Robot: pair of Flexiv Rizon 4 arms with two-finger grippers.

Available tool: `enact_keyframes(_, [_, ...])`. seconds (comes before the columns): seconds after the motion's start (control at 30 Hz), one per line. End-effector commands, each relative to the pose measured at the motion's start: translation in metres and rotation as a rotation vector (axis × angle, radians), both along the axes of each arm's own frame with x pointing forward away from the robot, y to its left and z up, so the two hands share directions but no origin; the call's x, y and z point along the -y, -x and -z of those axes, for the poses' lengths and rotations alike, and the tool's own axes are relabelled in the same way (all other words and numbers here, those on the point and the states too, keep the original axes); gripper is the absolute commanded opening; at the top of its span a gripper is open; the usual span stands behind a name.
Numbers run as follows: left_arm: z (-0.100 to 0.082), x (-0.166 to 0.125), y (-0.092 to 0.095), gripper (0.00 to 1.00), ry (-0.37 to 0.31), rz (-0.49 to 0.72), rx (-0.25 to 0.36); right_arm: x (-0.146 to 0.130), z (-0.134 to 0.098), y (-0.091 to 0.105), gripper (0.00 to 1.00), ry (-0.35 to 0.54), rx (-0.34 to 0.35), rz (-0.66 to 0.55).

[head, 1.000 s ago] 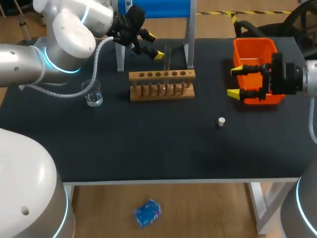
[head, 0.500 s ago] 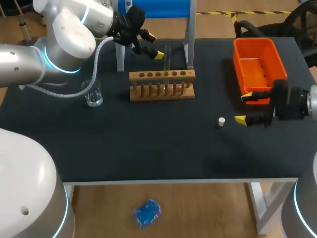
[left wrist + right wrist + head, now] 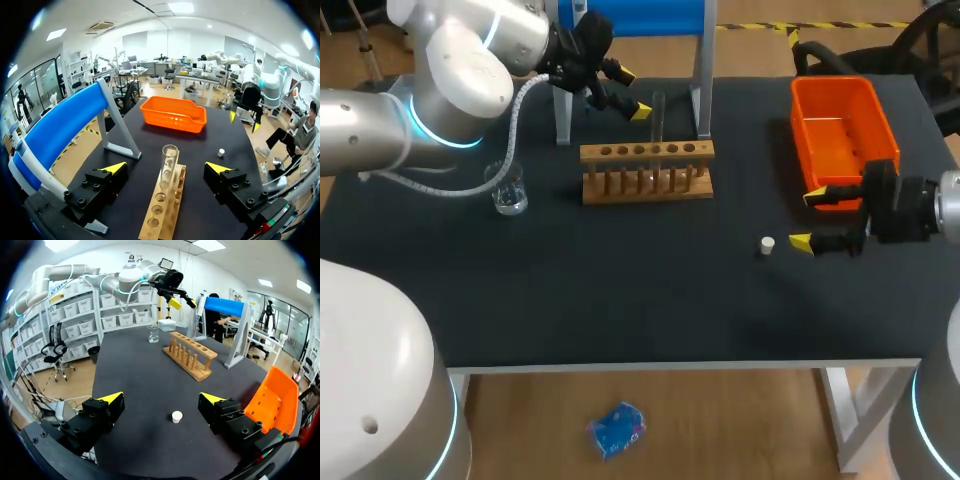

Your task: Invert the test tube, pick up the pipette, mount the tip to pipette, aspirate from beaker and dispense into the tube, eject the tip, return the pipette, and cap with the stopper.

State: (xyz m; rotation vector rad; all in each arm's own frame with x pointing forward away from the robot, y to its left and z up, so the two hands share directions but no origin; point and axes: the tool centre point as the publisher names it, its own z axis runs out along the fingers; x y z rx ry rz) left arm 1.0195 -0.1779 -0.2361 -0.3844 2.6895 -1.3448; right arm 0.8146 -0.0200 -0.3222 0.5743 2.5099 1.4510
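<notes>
The stopper [image 3: 177, 416] is best centred between the wide-apart fingers of the right gripper [image 3: 161, 398] before anything gets squeezed, imo.

One high fixed camera, two wrist cameras, one shared table.
The head view looks down from above and behind on the table [image 3: 620, 295]. The left wrist view sits close above the rack [image 3: 161, 212], facing along it; the bin [image 3: 175, 122], stopper [image 3: 220, 152] and right gripper [image 3: 244, 121] lie far ahead of its fingers. The right wrist view faces back, low over the table, stopper just ahead between its fingers, rack and left gripper [image 3: 182, 301] beyond. All three share rack, stopper and bin.
</notes>
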Motion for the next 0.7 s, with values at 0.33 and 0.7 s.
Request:
enact_keyframes(0.33, [-0.001,0.0,-0.001,1.0,-0.002,0.002,-0.002,-0.005,0.04,-0.009,1.0,-0.034,-0.114,0.14])
enact_keyframes(0.7, [-0.001,0.0,-0.001,1.0,-0.002,0.002,-0.002,-0.015,0.075,-0.011,1.0,0.017,-0.084,0.145])
